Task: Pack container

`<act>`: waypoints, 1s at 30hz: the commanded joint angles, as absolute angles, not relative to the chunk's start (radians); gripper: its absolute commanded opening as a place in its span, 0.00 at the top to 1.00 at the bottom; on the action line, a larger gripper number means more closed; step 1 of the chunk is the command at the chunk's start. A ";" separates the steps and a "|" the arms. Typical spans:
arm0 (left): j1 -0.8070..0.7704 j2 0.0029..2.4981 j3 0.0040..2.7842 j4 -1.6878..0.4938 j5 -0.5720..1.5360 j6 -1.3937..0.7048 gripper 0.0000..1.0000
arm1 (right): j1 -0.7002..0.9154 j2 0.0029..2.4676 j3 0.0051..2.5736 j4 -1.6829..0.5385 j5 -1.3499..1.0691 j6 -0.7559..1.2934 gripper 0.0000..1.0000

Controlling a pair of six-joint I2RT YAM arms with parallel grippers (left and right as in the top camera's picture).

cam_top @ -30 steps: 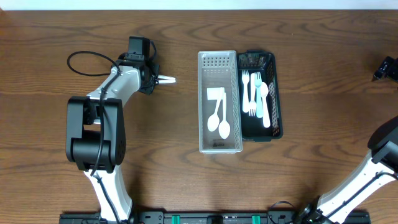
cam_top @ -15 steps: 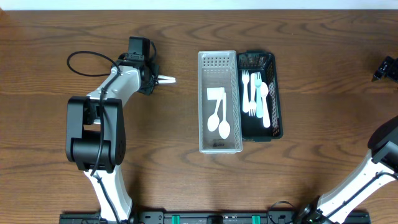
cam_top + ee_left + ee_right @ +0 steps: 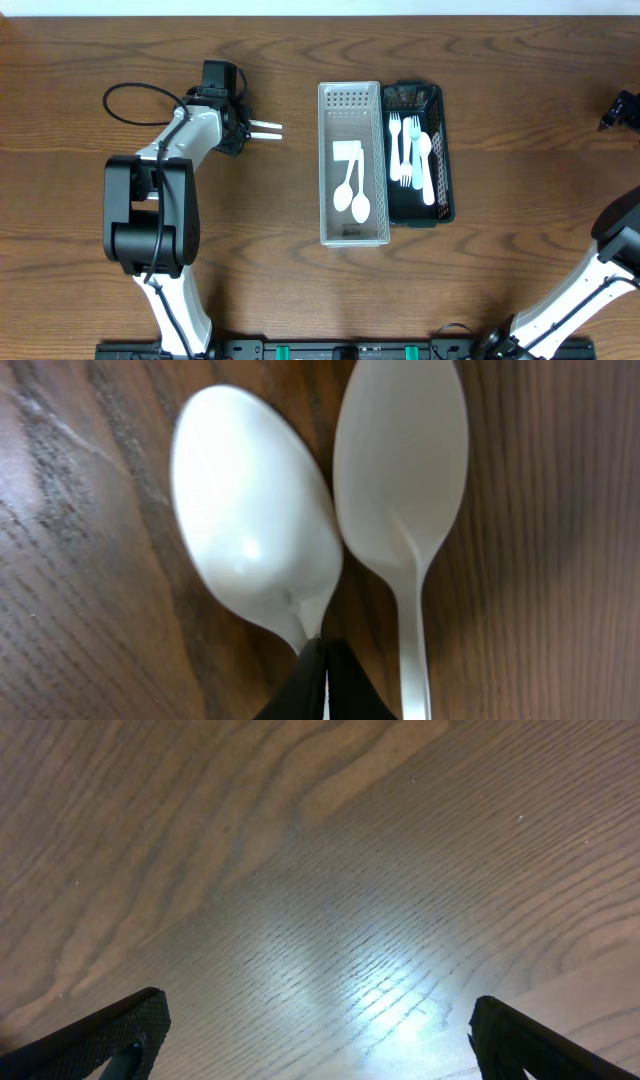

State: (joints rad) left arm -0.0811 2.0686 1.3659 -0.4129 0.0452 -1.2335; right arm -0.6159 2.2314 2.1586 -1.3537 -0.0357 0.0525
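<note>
Left wrist view: the left claw (image 3: 322,685) is pinched together on the neck of a white plastic spoon (image 3: 255,540). A second white plastic spoon (image 3: 400,460) touches it; whether that one is gripped too, I cannot tell. Overhead, both sit well left of the clear perforated plastic container (image 3: 323,160), which holds two packed spoons (image 3: 352,195). The step does not look like the carry-over; next comes a release right where the left claw is, outside the container. The right claw (image 3: 315,1038) gapes, empty.

The dark wooden surface (image 3: 520,250) shows bold grain. A black rail (image 3: 340,351) lines its near edge; a pale strip (image 3: 320,6), perhaps a wall, borders the far one.
</note>
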 commanded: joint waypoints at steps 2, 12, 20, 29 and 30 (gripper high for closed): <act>-0.074 2.091 1.358 -0.457 0.025 -1.228 0.94 | -0.615 2.207 2.157 -1.354 -0.033 0.067 0.01; -0.074 2.091 1.358 -0.584 0.025 -1.262 0.94 | -0.615 2.207 2.157 -1.354 -0.033 0.067 0.01; -0.074 2.091 1.358 -0.714 0.026 -1.266 0.94 | -0.615 2.207 2.157 -1.354 -0.033 0.067 0.01; -0.074 1.973 1.363 -0.662 -0.043 -1.076 0.93 | -0.615 2.207 2.157 -1.354 -0.033 0.067 0.01; -0.074 1.959 1.363 -0.663 -0.044 -1.076 0.93 | -0.615 2.207 2.157 -1.354 -0.033 0.066 0.01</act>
State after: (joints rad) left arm -0.0799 2.0300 1.3708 -0.6563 0.0109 -1.1244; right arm -0.6159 2.2314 2.1586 -1.3533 -0.0357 0.0525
